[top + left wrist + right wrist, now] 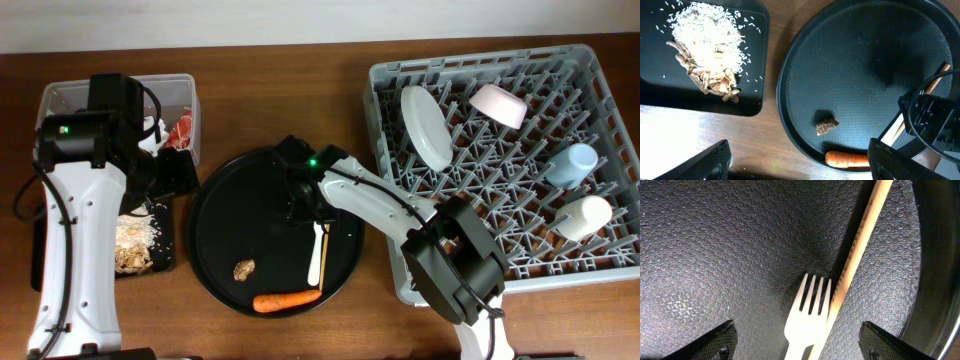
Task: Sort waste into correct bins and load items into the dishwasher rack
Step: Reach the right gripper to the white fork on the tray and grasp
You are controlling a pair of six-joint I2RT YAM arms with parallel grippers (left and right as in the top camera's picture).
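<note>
Jaws spread wide, the right gripper (797, 330) is hovering astride the white plastic fork (317, 258) and thin wooden chopstick (863, 235) lying on the round black tray (715, 255), apparently readying a pick.

Robotics lab bench, wooden table (300, 95), bare white wall (200, 20), white robot arms (75, 230), grey dishwasher rack (500, 190)

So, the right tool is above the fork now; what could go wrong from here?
1. The fork touches the chopstick, and both lie inside the open right tool, so closing may catch both or flick the chopstick away.
2. The fork lies flat on the round tray, so the tool may scrape the tray and slip off the thin plastic.
</note>
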